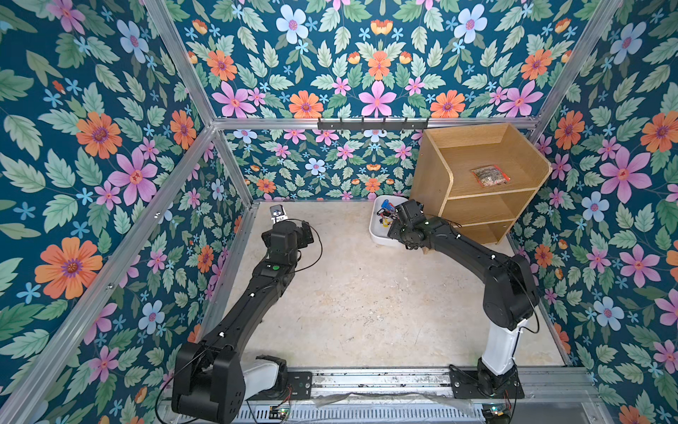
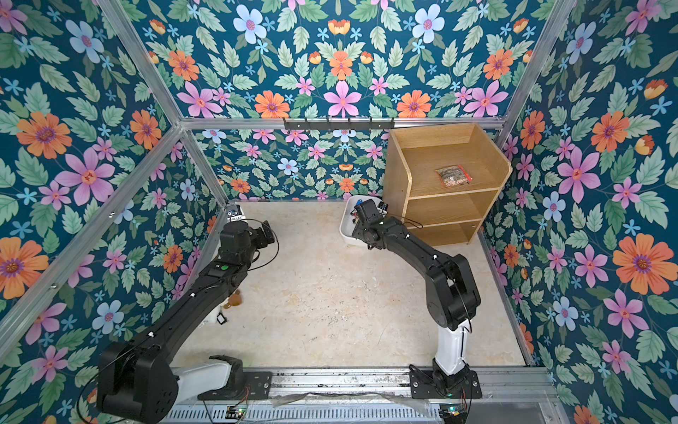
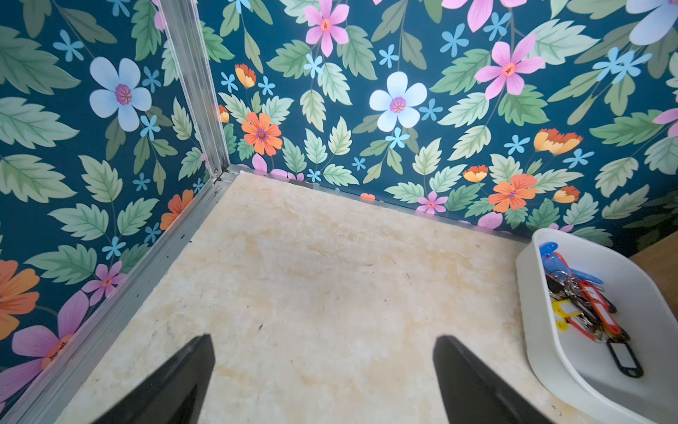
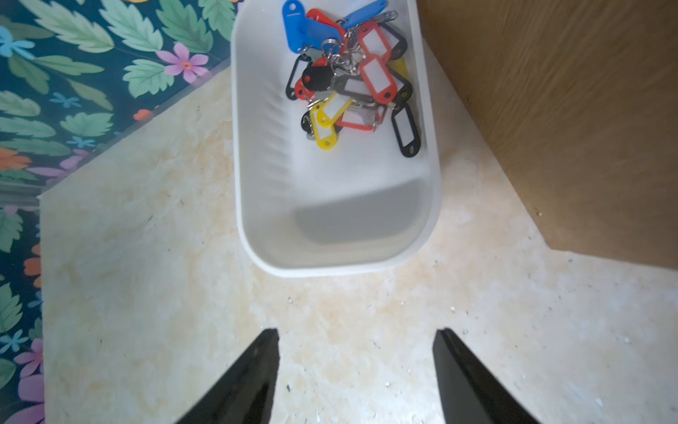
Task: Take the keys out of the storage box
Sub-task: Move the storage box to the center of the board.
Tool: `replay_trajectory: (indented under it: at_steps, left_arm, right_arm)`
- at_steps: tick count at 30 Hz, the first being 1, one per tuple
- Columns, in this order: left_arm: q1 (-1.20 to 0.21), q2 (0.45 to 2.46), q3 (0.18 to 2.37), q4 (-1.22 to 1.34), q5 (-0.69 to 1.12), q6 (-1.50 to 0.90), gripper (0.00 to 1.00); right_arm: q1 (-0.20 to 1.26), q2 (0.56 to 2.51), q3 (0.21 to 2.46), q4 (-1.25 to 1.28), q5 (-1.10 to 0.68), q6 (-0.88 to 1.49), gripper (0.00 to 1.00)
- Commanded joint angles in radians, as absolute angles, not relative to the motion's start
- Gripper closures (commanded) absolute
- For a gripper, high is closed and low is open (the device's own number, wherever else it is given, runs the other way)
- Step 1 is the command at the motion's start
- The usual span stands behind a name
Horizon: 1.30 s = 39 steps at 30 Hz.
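1. In a top view the box (image 1: 378,235) stands at the counter's (image 1: 348,293) far edge, just beside the shelves (image 1: 431,176). The keys (image 1: 386,216) lie heaped in its far end, and my right arm crosses its near end.
2. Left wrist view: my left hand (image 3: 323,336) is spread wide and empty over bare counter by the far left corner, parked clear of the work, I judge.
3. Right wrist view: my right hand (image 4: 356,330) is partly open and holds nothing. It hangs by the box's near end, aimed at the tangled keys, likely lining up a grab.
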State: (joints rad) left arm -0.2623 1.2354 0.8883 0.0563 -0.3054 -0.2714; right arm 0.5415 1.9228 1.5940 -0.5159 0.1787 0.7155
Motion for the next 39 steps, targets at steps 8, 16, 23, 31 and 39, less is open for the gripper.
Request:
replay_trajectory:
  at_steps: [8, 16, 23, 31, 39]
  left_arm:
    - [-0.262, 1.324, 0.953, -0.068, -0.174, -0.34, 0.01]
    - [-0.264, 1.361, 0.978, -0.103, -0.155, -0.344, 0.01]
    - [-0.262, 1.407, 1.013, -0.14, -0.135, -0.347, 0.01]
    - [-0.263, 1.421, 1.02, -0.146, -0.118, -0.347, 0.01]
    - [-0.263, 1.424, 1.019, -0.146, -0.123, -0.348, 0.01]
  right_arm:
    - [0.482, 2.024, 1.734, -0.639, 0.183, 0.691, 0.32]
    - [0.482, 2.136, 1.839, -0.682, 0.173, 0.672, 0.38]
    - [0.473, 2.19, 1.874, -0.714, 0.193, 0.664, 0.38]
    - [0.462, 2.236, 1.916, -0.744, 0.205, 0.653, 0.44]
    - [0.462, 2.248, 1.906, -0.745, 0.19, 0.652, 0.58]
